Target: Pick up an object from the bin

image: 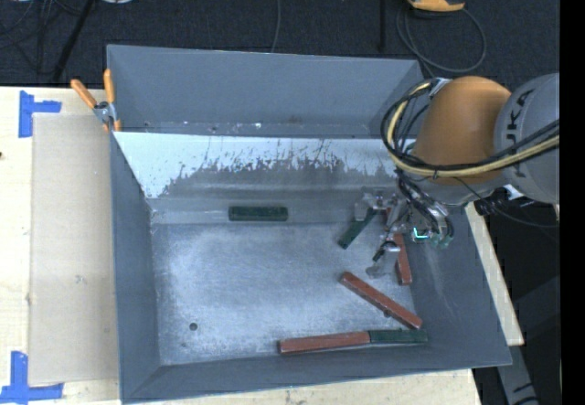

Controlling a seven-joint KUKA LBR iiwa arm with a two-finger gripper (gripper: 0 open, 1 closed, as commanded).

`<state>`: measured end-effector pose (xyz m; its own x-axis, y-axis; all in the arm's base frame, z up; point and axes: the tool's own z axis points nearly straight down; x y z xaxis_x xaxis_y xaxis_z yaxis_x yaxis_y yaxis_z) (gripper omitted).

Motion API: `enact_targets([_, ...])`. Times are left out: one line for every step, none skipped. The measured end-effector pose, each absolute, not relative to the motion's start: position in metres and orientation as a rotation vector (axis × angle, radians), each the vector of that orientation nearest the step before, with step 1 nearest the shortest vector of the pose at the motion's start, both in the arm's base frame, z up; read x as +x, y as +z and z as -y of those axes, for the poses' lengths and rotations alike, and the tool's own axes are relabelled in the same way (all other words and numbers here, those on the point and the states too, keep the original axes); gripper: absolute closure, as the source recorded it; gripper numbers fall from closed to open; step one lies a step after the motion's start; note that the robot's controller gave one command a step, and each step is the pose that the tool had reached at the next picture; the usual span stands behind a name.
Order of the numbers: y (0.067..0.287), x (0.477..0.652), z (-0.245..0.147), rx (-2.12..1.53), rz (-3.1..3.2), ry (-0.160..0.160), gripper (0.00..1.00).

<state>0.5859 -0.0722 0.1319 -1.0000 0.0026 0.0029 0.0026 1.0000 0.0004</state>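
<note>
The gripper (395, 231) sits low at the right of the grey metal bin (274, 101), between a slanted dark green stick (351, 232) and a short reddish-brown stick (403, 266). Whether it is spread or closed cannot be told. Nothing appears lifted; the pick is not yet done.

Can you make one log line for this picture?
gripper | in bin, right side | beside small red stick, dark green piece

A single camera looks down on the bin (274, 92) from above, slightly oblique, with the arm (539, 138) entering at frame right.
</note>
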Motion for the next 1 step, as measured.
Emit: enact_targets([0.0724, 0.5236, 0.0861, 0.085, 3.129, -0.004, 0.00])
